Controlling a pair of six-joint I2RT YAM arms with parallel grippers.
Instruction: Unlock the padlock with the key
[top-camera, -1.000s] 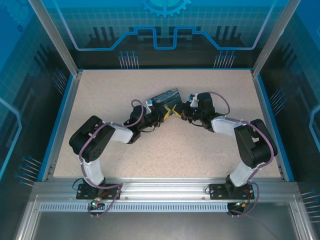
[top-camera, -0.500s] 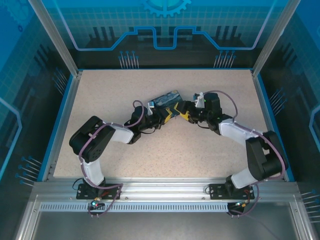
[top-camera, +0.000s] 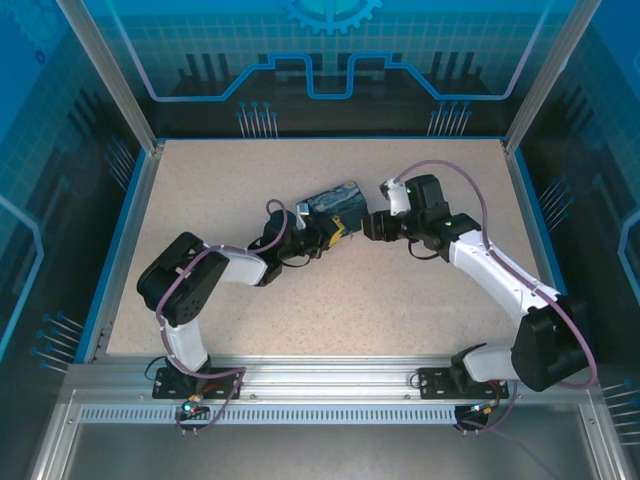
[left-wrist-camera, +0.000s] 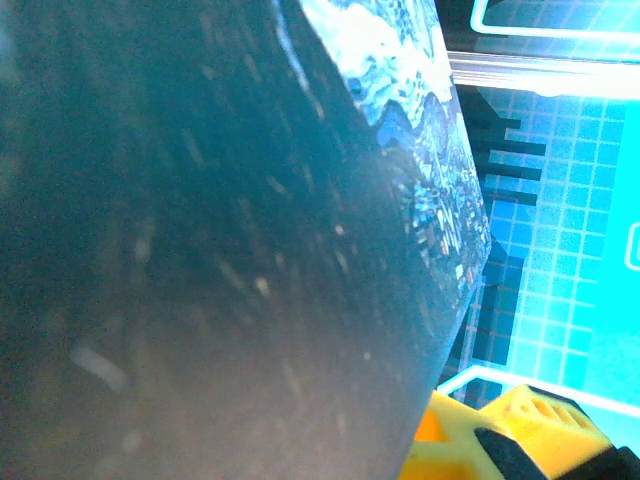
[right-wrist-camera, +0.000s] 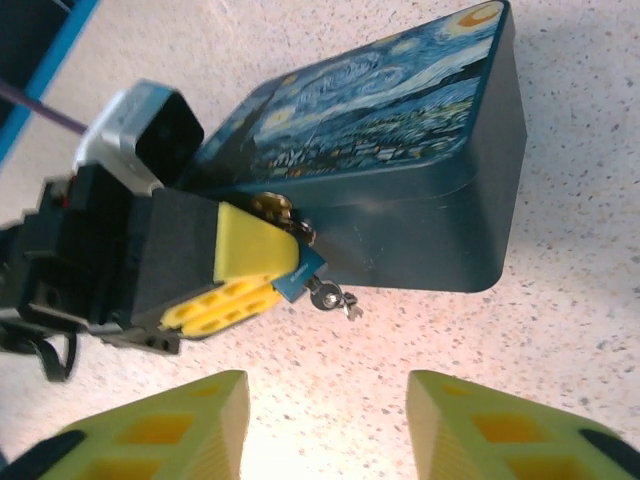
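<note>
The small blue padlock (right-wrist-camera: 299, 273) hangs at the front wall of the night-sky print box (right-wrist-camera: 380, 160). My left gripper (right-wrist-camera: 276, 268) is shut on the padlock, which is pinched between its yellow fingers. The dark key (right-wrist-camera: 326, 294) sticks out of the padlock's lower end, and nothing holds it. My right gripper (right-wrist-camera: 328, 425) stands open a short way back from the key, with bare table between its fingers. From above, the left gripper (top-camera: 338, 229) and right gripper (top-camera: 366, 226) face each other just in front of the box (top-camera: 333, 198).
The speckled table (top-camera: 400, 300) has blue rails and aluminium posts around it. The box's dark wall (left-wrist-camera: 200, 250) presses close in the left wrist view, with one yellow finger (left-wrist-camera: 520, 435) at the lower right. Open tabletop lies in front of and behind both arms.
My right gripper has let go of the key, opened and pulled back to the right, away from the padlock. The left gripper has kept its grip and place.
</note>
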